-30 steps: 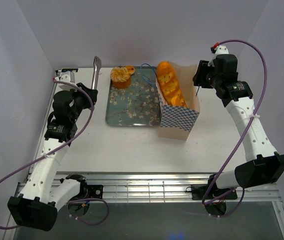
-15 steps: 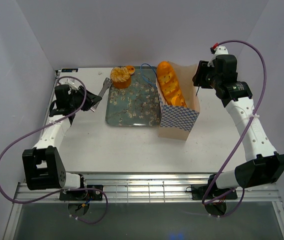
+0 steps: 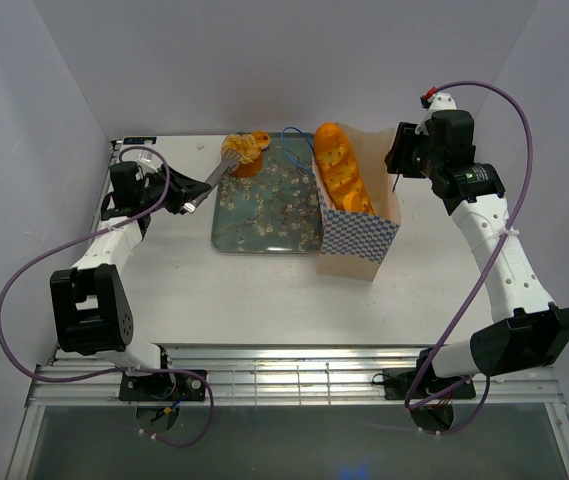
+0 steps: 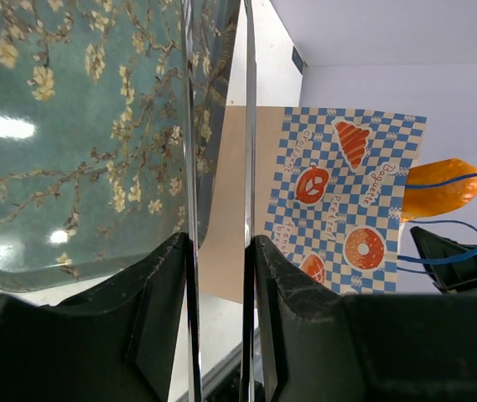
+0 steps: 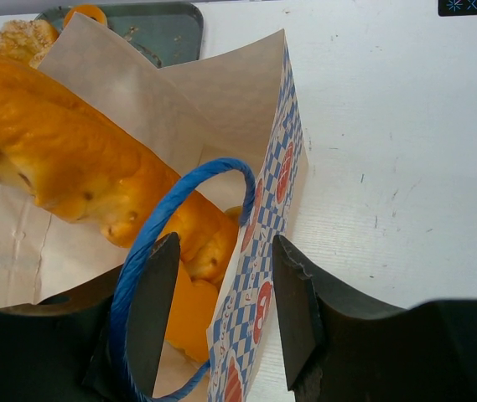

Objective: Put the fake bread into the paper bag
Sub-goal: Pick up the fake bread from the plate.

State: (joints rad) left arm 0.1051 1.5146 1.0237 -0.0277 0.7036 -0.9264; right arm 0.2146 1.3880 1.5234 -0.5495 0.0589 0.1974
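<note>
The left hand (image 3: 204, 191), blades slightly apart and empty, has swung right toward the cupcake (image 3: 243, 155) on the tray (image 3: 264, 222), probably next for the paper bag (image 3: 359, 238).

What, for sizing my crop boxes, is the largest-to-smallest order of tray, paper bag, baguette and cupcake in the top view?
1. tray and paper bag: about alike; the bag stands taller, nearer the camera, so I won't rank them.
2. baguette.
3. cupcake, clearly smallest.
</note>
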